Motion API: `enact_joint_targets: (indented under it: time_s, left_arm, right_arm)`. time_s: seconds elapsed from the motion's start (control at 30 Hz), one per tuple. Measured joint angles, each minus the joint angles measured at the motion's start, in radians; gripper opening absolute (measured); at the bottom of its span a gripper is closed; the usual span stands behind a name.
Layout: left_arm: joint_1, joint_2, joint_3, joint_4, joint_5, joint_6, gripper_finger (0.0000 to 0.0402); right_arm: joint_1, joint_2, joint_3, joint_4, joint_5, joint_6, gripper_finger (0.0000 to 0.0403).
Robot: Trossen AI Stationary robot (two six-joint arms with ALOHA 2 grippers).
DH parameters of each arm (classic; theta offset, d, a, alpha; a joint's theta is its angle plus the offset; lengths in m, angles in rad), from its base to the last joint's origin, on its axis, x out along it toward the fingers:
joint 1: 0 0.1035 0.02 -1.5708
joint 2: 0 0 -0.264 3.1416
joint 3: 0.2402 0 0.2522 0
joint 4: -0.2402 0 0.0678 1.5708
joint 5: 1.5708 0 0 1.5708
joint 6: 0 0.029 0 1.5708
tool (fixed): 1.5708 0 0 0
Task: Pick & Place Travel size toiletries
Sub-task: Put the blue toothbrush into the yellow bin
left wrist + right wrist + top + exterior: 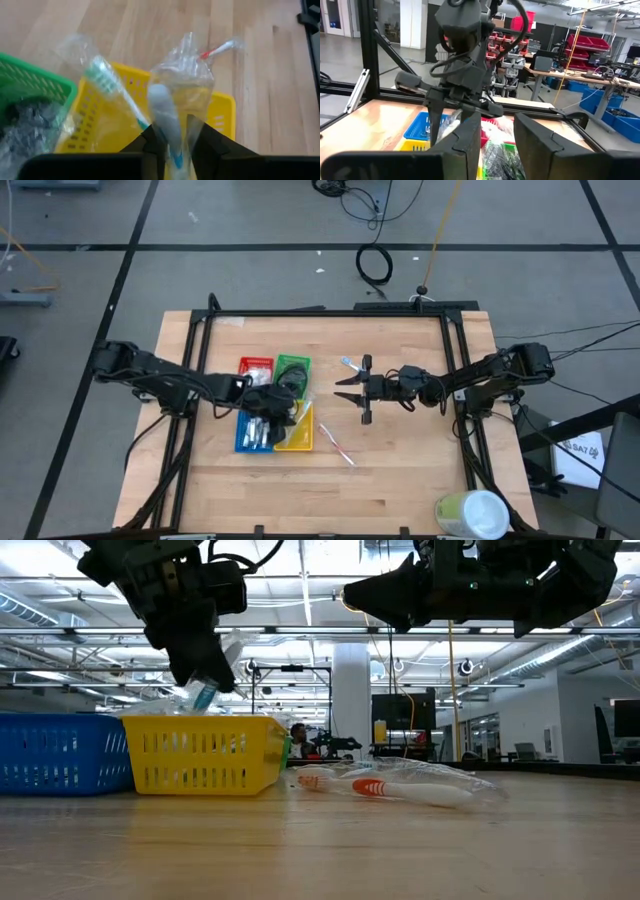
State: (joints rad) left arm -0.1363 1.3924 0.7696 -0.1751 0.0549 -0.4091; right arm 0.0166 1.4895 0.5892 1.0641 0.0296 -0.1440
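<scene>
The four small baskets sit packed together left of the table's middle: red basket (256, 367) and green basket (293, 367) at the far side, blue basket (250, 432) and yellow basket (297, 436) at the near side, with no gap between them. The left gripper (283, 410) hangs over the yellow basket with a wrapped toothbrush (167, 122) between its fingers, blocking the way in from above. Just right of the yellow basket a wrapped toothbrush (335, 442) lies on the wood. The right gripper (345, 388) hovers right of the baskets, off the table. A large cylinder (471, 513) fills the near right corner. The near strip of table (300, 500) is bare.
</scene>
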Motion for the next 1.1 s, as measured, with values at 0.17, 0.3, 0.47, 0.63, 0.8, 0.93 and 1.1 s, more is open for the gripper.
enact_joint_targets:
  time_s: [0.17,0.3,0.47,0.63,0.8,0.93,1.1]
  left_arm:
    - [0.013,-0.005,0.000,0.029,-0.001,0.015,0.0128]
    - [0.014,-0.005,0.000,0.030,-0.002,0.032,0.0193]
    - [0.016,-0.005,0.000,0.078,0.021,0.088,0.0257]
    - [0.044,-0.066,0.001,0.077,0.061,0.127,0.0294]
    - [0.073,-0.190,0.001,0.080,0.044,0.185,0.0313]
    - [0.080,-0.285,0.000,0.073,-0.073,0.273,0.0316]
    - [0.082,-0.367,0.000,0.058,-0.230,0.321,0.0305]
  right_arm:
    - [0.000,0.000,0.000,-0.010,0.000,0.001,0.0114]
    - [0.000,0.000,0.000,-0.031,0.016,-0.001,0.0123]
    - [0.000,0.000,0.000,-0.087,0.101,-0.018,0.0137]
    - [-0.008,0.000,0.000,-0.241,0.288,-0.028,0.0149]
    - [-0.062,0.001,0.000,-0.476,0.367,0.053,0.0164]
    - [-0.131,0.002,0.000,-0.686,0.363,0.179,0.0187]
    - [-0.203,0.016,0.000,-0.841,0.300,0.263,0.0209]
